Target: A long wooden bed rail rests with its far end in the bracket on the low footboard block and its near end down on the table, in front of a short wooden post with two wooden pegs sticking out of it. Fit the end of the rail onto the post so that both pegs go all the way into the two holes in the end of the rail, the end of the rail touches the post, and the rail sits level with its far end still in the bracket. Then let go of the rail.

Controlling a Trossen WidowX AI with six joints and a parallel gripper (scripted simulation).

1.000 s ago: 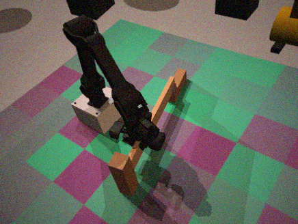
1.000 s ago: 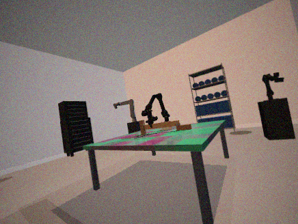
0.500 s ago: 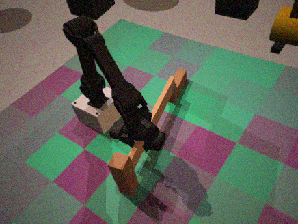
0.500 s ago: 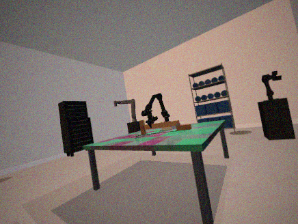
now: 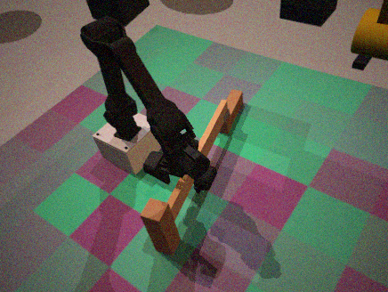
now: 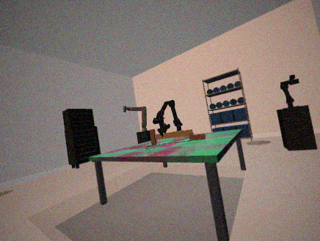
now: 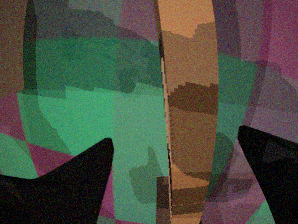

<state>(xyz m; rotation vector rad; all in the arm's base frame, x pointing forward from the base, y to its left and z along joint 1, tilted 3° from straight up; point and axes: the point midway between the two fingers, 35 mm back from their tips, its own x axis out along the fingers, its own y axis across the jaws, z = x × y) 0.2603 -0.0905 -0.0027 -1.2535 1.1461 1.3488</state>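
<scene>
The rail is a long, pale orange-brown wooden bar, and it runs level from the post to the footboard block, its near end up against the post and its far end at the block. My claw straddles the rail close to the post with its fingers spread wide on either side, gripping nothing. Beyond the post, checkered worktop stretches on toward its edges.
</scene>
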